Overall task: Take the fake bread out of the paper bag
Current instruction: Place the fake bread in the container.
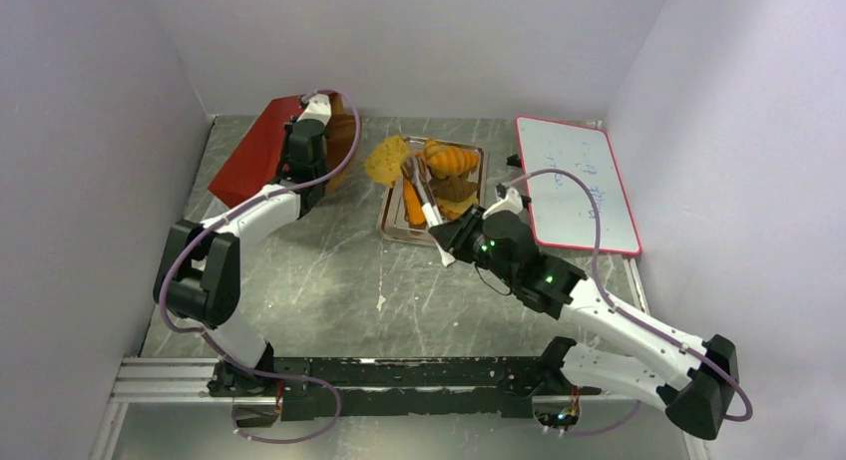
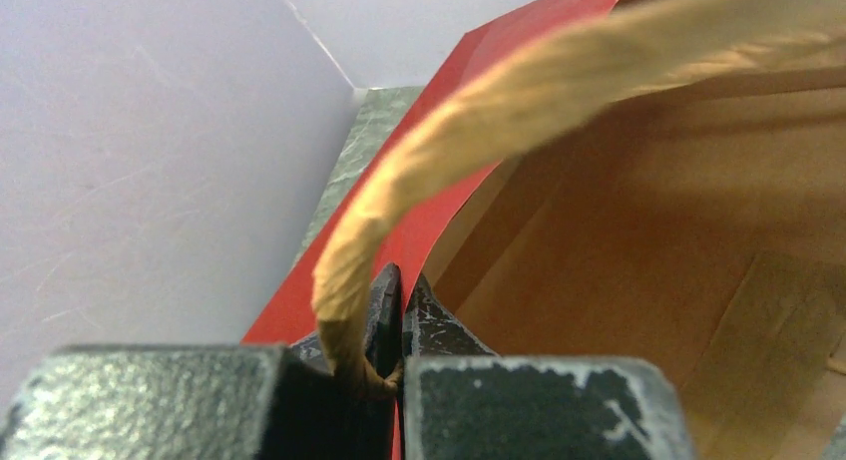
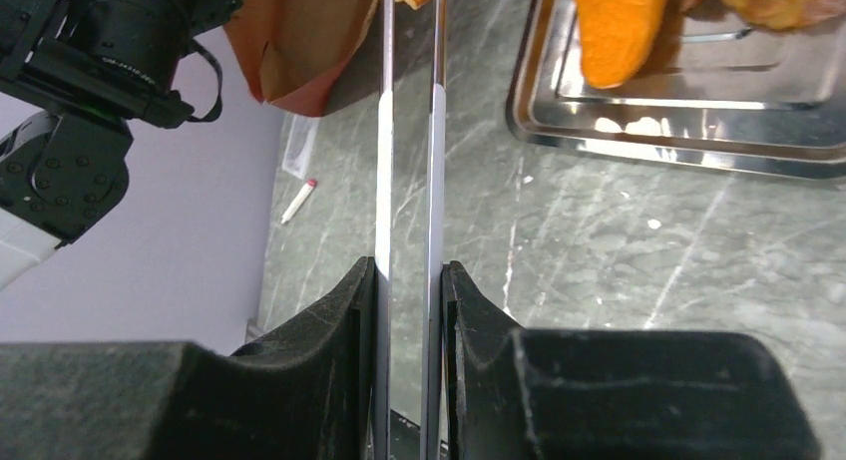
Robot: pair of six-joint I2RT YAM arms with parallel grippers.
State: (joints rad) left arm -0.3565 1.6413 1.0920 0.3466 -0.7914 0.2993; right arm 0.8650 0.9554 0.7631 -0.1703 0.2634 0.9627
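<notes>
On the silver tray (image 1: 391,226), in the middle of the table (image 1: 329,290), lay the fake bread (image 1: 446,159): a ridged croissant, an orange loaf (image 3: 619,26) and some darker pieces close together; one paler flat piece (image 1: 387,161) was held up at the tray's far left corner, on the side toward the bag. The paper bag (image 1: 254,153), rust-red outside and brown inside, was left of the tray with its open mouth turned toward it. The left gripper (image 2: 401,310) had its jaws pressed together on the bag's red rim and on the tan cord handle (image 2: 559,91), which curved up from between the fingers. The right gripper (image 3: 409,272) held metal tongs (image 1: 427,196), its jaws narrow around the two arms; the tongs reached over the tray; their tips pinched the paler flat piece. A small white stick (image 3: 299,201) with a pink tip lay on the table near the bag; a red-framed whiteboard (image 1: 574,181) lay to the right of the tray.
</notes>
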